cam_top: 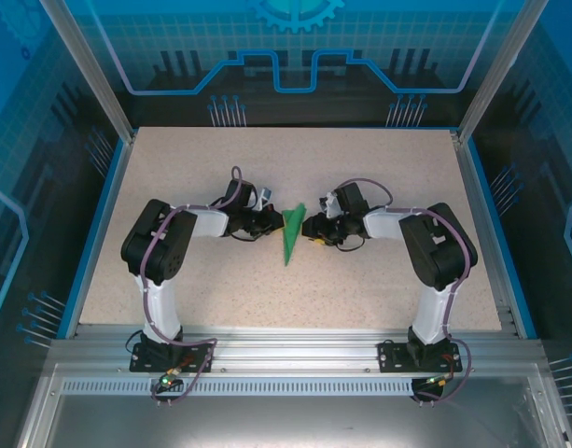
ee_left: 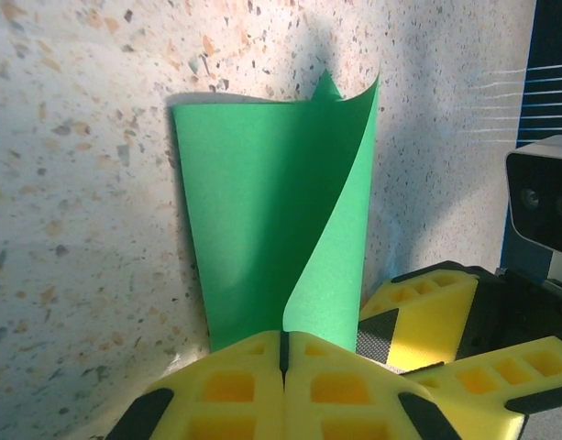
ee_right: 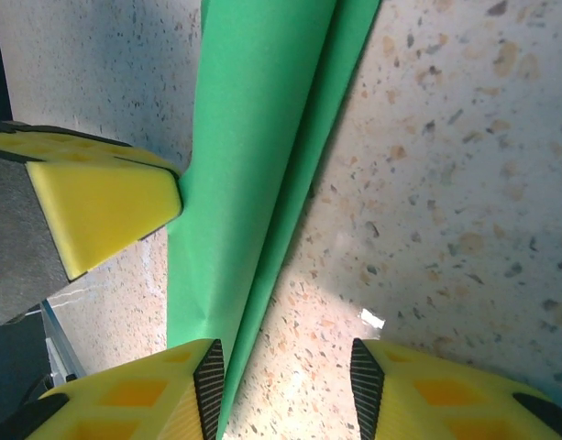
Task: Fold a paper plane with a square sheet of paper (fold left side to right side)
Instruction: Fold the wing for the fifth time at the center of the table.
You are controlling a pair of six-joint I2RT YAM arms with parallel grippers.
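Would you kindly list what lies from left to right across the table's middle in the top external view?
Left arm's elbow, left gripper, folded green paper, right gripper, right arm's elbow.

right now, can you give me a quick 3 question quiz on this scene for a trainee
1. True or false: the right pincer stands open.
2. In the top view, toward which table edge does the narrow tip of the paper point? A near, B far, C left.
3. Short answer: which pincer grips the paper's curled-up flap?

Key: 1 true. 2 A. 3 the left pincer, its fingers closed on the flap.
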